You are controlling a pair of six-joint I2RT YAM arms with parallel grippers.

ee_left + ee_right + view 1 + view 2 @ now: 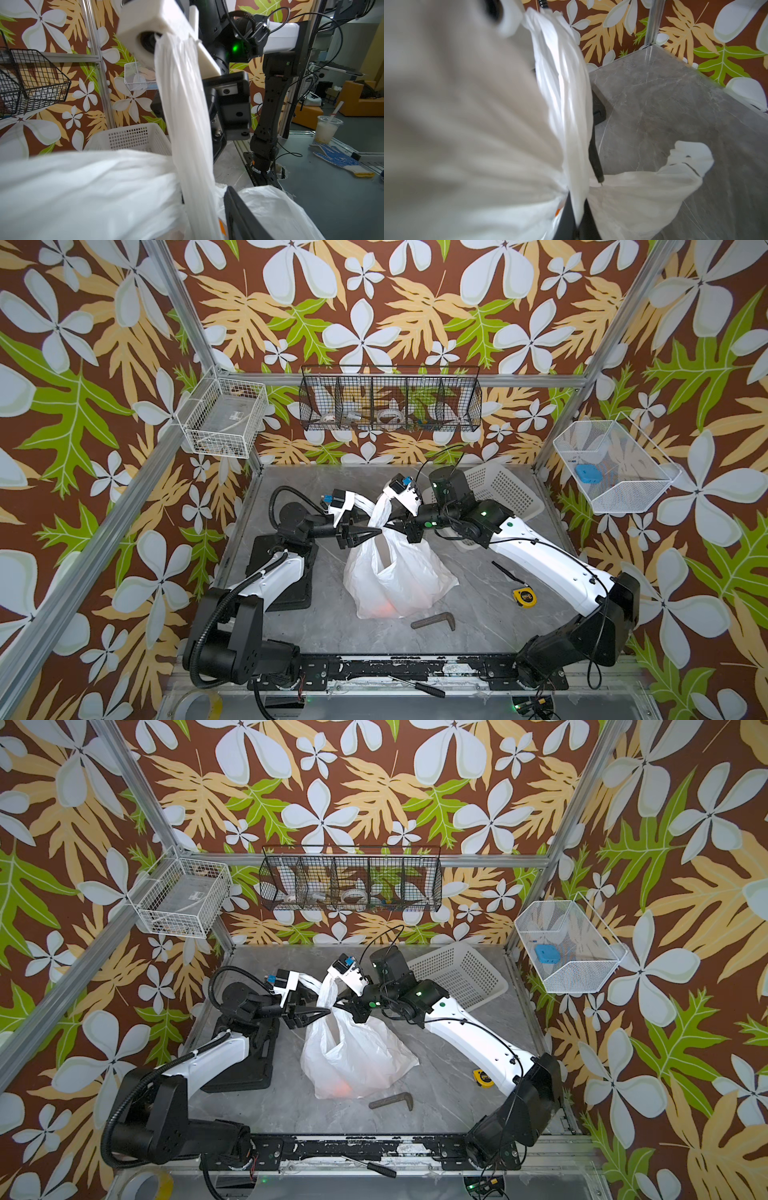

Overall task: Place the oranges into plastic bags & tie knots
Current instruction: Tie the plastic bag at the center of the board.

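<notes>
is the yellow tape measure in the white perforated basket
No, the yellow tape measure lies on the grey table, well apart from the basket at the back.

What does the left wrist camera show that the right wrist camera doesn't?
Only the left wrist view: the white perforated basket, a black wire basket, the right arm, and, outside the cell, a plastic cup with a straw and a blue-dotted work glove. Only the right wrist view: the right pincer shut on the handle strap, and the marble tabletop corner under an aluminium post. Both: the white plastic bag and that taut strap.
</notes>
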